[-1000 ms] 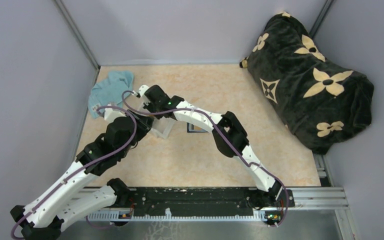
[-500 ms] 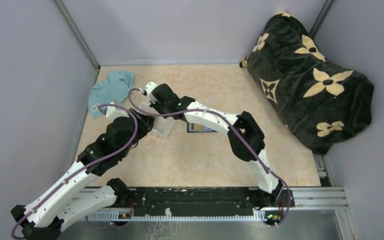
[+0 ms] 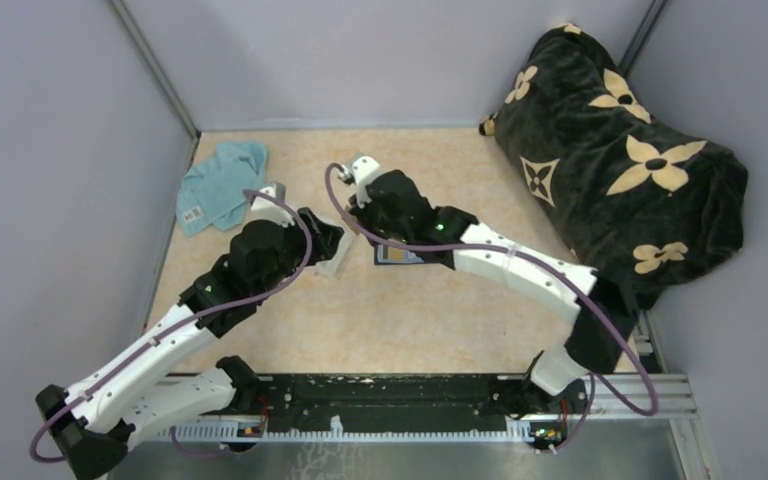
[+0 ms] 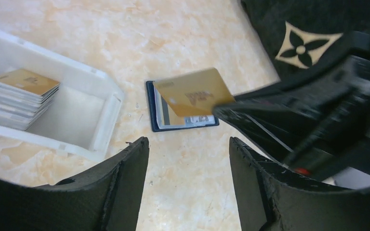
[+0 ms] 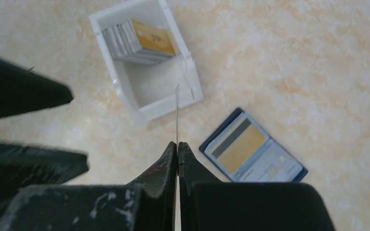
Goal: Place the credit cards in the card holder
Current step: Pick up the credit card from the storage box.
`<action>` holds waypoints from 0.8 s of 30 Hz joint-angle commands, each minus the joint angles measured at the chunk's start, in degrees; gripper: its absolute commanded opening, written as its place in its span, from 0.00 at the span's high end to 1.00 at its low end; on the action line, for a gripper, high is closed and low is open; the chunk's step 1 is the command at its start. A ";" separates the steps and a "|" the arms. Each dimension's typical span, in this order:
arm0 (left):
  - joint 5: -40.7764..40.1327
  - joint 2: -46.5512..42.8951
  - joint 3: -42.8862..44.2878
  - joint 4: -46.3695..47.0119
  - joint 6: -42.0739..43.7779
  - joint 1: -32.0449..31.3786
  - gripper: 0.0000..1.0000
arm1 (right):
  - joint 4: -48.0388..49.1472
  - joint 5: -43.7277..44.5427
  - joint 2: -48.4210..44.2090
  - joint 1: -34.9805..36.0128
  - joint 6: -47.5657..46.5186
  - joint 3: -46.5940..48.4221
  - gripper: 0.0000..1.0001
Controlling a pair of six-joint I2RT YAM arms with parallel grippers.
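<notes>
My right gripper (image 5: 178,144) is shut on one orange-yellow credit card (image 5: 177,113), seen edge-on here. In the left wrist view the same card (image 4: 192,91) hangs above the card holder (image 4: 150,110), a navy-blue wallet lying open on the table with cards in its slots. The wallet also shows in the right wrist view (image 5: 265,159) and the top view (image 3: 400,256). A stack of credit cards (image 5: 139,41) stands in a white tray (image 5: 161,108). My left gripper (image 4: 189,142) is open and empty, above the table just right of the tray.
A teal cloth (image 3: 222,180) lies at the back left. A large black cushion with cream flowers (image 3: 620,160) fills the right side. Grey walls close the table on three sides. The two arms (image 3: 260,250) are close together over the table.
My right gripper has moved right, from over the tray to above the wallet, with the card in it. My left arm has swung right and forward beside the tray.
</notes>
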 commanded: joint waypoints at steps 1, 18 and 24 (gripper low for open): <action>8.68 2.77 0.44 4.58 8.40 -0.11 0.31 | 0.74 -3.87 -11.59 -0.03 7.76 -8.69 1.00; 45.71 4.37 -6.74 16.85 20.57 0.72 0.41 | -1.74 -27.88 -35.38 -9.12 19.80 -31.04 1.00; 52.53 5.89 -8.61 18.98 20.61 0.88 0.42 | -2.08 -35.75 -37.74 -12.32 19.82 -33.15 1.00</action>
